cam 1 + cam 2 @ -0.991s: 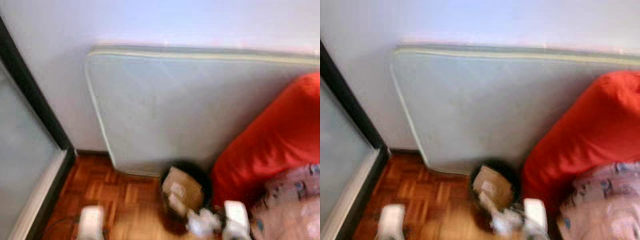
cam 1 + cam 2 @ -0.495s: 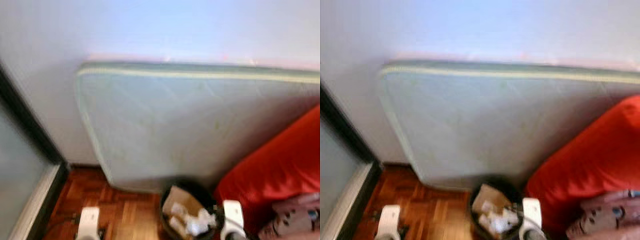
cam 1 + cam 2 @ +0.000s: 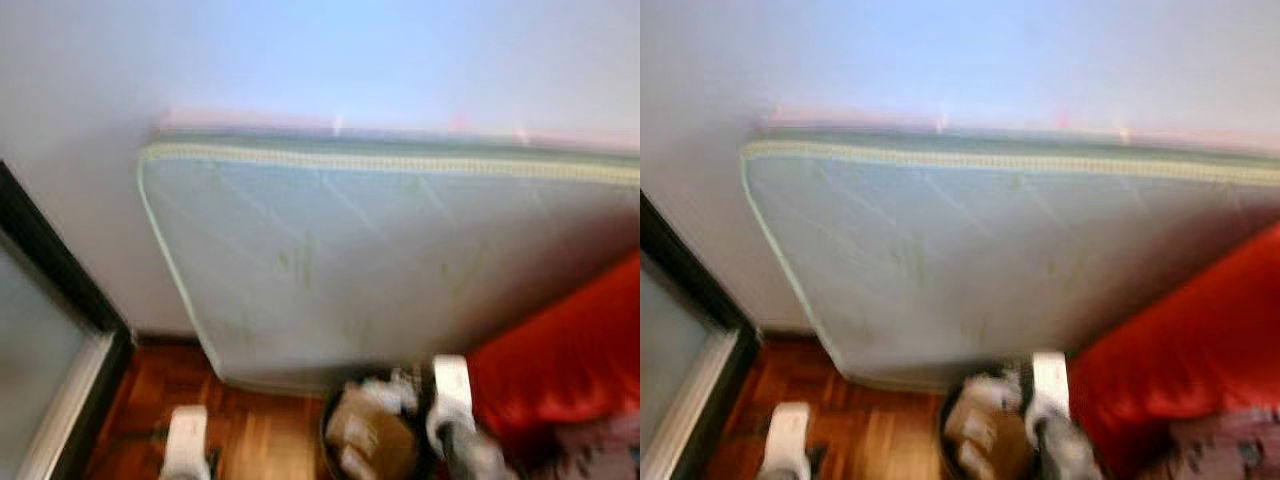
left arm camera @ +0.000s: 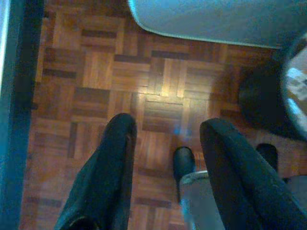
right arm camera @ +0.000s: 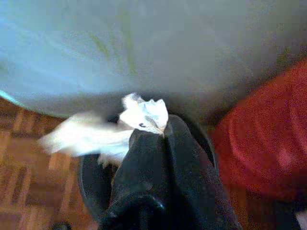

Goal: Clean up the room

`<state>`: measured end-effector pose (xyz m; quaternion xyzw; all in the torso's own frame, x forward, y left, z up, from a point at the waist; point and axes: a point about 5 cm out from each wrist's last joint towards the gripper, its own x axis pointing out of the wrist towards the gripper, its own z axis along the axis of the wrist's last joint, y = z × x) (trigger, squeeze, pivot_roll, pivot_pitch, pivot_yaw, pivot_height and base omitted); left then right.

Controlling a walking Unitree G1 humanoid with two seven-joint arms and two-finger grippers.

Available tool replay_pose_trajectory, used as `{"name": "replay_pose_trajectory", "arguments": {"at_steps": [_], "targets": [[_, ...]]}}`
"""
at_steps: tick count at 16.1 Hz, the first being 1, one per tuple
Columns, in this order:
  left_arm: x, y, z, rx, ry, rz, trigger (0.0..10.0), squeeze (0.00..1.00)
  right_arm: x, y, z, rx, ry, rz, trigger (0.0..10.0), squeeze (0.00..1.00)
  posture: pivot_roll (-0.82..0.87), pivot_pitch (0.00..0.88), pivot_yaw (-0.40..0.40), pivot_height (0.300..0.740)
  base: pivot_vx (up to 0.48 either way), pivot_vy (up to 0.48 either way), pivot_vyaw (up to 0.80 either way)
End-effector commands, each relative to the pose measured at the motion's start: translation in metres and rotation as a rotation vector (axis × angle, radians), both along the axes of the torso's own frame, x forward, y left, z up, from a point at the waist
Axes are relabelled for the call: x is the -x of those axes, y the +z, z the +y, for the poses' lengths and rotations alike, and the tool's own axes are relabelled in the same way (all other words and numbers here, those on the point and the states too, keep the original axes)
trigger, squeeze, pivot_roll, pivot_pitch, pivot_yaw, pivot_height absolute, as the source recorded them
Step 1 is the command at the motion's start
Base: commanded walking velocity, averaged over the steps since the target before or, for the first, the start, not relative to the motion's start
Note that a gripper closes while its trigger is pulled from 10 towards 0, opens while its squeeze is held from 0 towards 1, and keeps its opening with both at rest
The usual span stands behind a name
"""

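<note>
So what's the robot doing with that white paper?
The robot is tidying up. Its right hand is pinched shut on a crumpled white tissue and holds it right above the black trash bin, which already has cardboard and paper inside. The bin stands on the wood floor between a mattress leaning on the wall and a red cushion. The left hand hangs open over the floor, holding nothing. The tissue has not been dropped in yet.
</note>
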<state>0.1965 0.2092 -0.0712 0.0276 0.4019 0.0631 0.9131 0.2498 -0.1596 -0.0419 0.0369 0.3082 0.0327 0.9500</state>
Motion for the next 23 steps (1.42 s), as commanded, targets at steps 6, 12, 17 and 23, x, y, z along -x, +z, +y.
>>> {"name": "replay_pose_trajectory", "arguments": {"at_steps": [6, 12, 17, 23], "targets": [[0.005, -0.002, 0.0, 0.01, 0.007, 0.005, 10.0, 0.0, -0.022, 0.018, 0.003, 0.003, 0.003, -0.083, 10.0, 0.0, -0.07, 0.079, -0.062, 0.74, 0.0, 0.0, 0.0], [0.007, -0.004, -0.001, 0.012, 0.0, 0.011, 10.0, 0.0, -0.01, 0.006, 0.001, 0.053, 0.012, -0.006, 10.0, 0.0, -0.07, 0.088, -0.06, 0.74, 0.0, 0.0, 0.0], [0.008, -0.004, -0.001, 0.011, -0.003, 0.013, 10.0, 0.0, -0.01, 0.006, 0.002, 0.059, 0.023, -0.003, 10.0, 0.0, -0.07, 0.088, -0.061, 0.71, 0.0, 0.0, 0.0], [0.008, -0.004, -0.001, 0.009, -0.009, 0.015, 10.0, 0.0, -0.011, 0.008, 0.007, 0.043, 0.053, -0.023, 10.0, 0.0, -0.07, 0.086, -0.062, 0.69, 0.0, 0.0, 0.0]]}}
